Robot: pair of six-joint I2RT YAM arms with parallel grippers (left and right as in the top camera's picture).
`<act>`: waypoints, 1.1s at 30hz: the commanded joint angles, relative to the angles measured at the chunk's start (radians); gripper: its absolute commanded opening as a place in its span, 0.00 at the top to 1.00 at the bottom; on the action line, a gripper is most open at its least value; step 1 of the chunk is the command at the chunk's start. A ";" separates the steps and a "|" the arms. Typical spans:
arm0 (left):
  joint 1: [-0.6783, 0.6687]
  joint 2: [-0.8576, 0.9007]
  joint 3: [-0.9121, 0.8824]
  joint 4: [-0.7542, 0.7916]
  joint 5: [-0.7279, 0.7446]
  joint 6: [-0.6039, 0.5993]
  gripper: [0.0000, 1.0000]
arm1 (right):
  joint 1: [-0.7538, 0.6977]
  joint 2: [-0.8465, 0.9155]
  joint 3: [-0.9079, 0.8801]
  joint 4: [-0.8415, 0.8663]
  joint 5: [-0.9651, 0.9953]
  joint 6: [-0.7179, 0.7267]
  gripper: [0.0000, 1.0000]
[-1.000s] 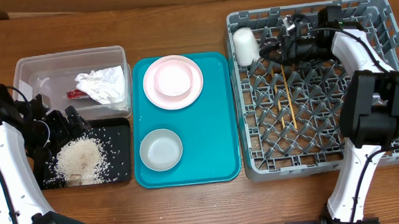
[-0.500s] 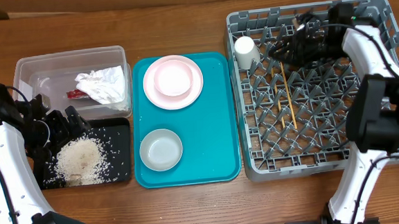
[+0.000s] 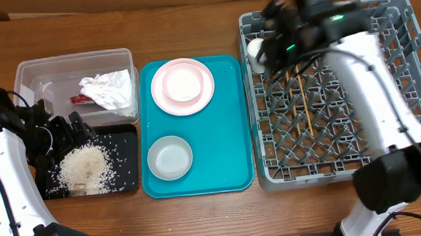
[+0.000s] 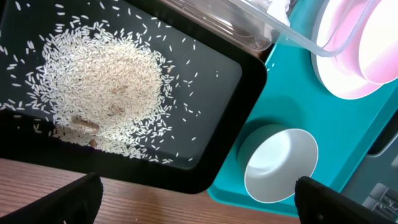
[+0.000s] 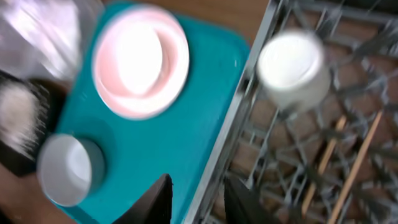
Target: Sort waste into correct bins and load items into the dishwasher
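Observation:
The white cup (image 5: 292, 68) stands in the far left corner of the grey dishwasher rack (image 3: 406, 84), partly under my right arm in the overhead view. Two chopsticks (image 3: 302, 105) lie on the rack's grid. My right gripper (image 5: 198, 202) hovers blurred above the rack's left rim (image 5: 249, 124), slightly open and empty. A pink plate (image 3: 183, 87) with a bowl on it and a second bowl (image 3: 170, 157) sit on the teal tray (image 3: 226, 132). The clear tub (image 3: 47, 73) holds the napkin (image 3: 108, 89) and red wrapper (image 3: 81, 99). Rice (image 4: 102, 87) lies in the black tray (image 4: 236, 81). My left gripper (image 4: 199, 205) hangs wide open over that tray.
Bare wood table (image 3: 190, 31) runs along the back and a strip (image 4: 124, 193) shows in front of the black tray. The rack's upright pegs (image 3: 329, 140) fill its right and near parts.
The right gripper let go of the cup, which now stands upright in the rack corner. That arm then lifted and swung left over the rack's edge. The left arm stayed still.

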 commanded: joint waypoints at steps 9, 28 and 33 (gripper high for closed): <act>-0.008 -0.005 0.019 0.003 -0.002 0.015 0.00 | 0.193 0.008 -0.219 0.009 0.406 0.249 0.72; -0.008 -0.005 0.019 0.003 -0.002 0.015 0.00 | 0.191 0.008 -0.352 0.141 0.241 0.266 0.76; -0.008 -0.005 0.019 0.003 -0.002 0.015 0.00 | 0.191 0.008 -0.352 0.134 0.241 0.265 0.80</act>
